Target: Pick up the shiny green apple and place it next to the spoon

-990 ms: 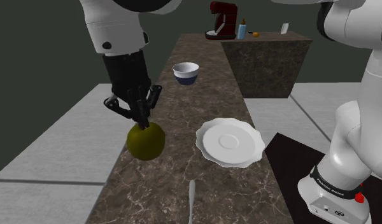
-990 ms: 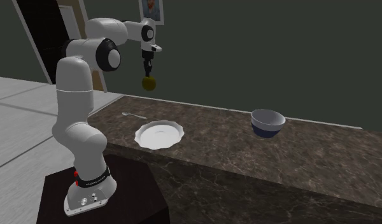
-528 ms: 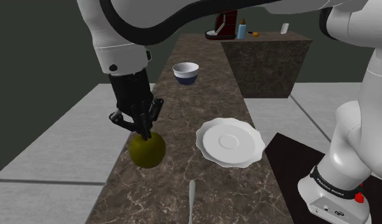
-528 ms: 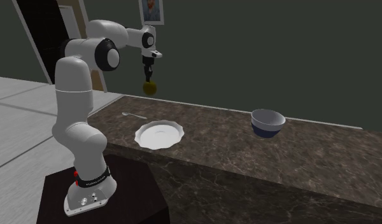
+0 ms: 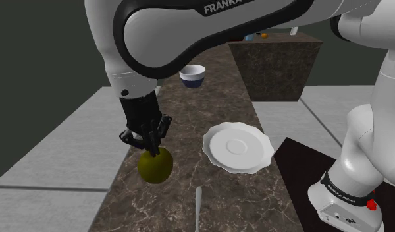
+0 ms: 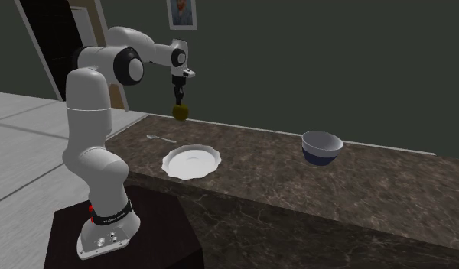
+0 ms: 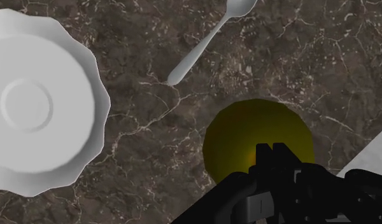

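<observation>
Over dark marbled counter (image 5: 216,105), end effector (image 5: 150,147) clasps olive apple (image 5: 155,167); wrist view catches most of the spoon (image 7: 205,44).

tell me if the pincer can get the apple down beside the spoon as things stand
Probably yes: the pincer holds the apple over bare counter near the spoon; the plate lies off to one side.

Black gripper (image 5: 150,144) clamps olive-green apple (image 5: 156,167) by its top over marbled counter (image 5: 189,118), white plate (image 5: 237,147) beside, spoon (image 5: 198,207) near.
</observation>
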